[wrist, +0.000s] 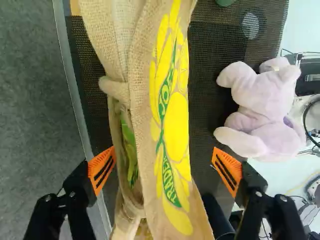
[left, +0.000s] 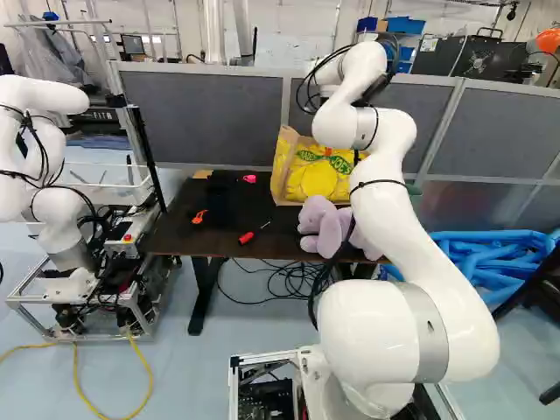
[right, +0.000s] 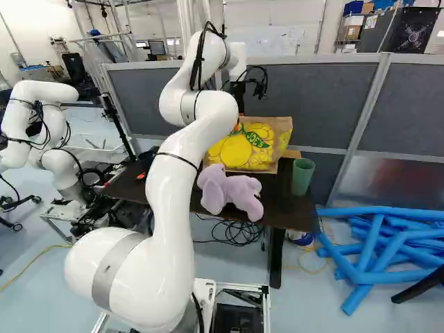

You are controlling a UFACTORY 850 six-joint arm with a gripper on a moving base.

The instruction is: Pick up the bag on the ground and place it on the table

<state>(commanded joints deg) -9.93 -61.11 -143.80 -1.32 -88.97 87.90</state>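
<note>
Across left base view, left to right: second white jointed arm on a metal-frame cart (left: pixel 66 232), not ours. Then the dark-topped table (left: pixel 175 232), with a small orange plastic piece (left: pixel 199 217), a red-and-black screwdriver (left: pixel 247 237) and a small bright pink item (left: pixel 250 178) on it. Next, the tan burlap bag with yellow and green print (left: pixel 317 175), roughly upright on the tabletop towards the grey partition (left: pixel 219 114). Pale purple plush toy (left: pixel 324 226) sits in front of it. Our white arm (left: pixel 385 210) comes next, blue foam-like tubes (left: pixel 477 262) on the floor past it.

Status: bag's on the table, so pick and place look done. Black gripper with orange pads (wrist: pixel 164 154) is spread, one finger each side of the bag, no pinch. Gap on the plush side; on the partition side the finger is right by the burlap, can't tell if touching. Left to do, I'd say: back straight off without snagging the bag, check it stands by itself.

View differences: finger spread reads only in wrist view. Right base view gives the green cup (right: pixel 302 177) in full; left base view mostly loses it behind the arm. Screwdriver reads clearly only in left base view.
</note>
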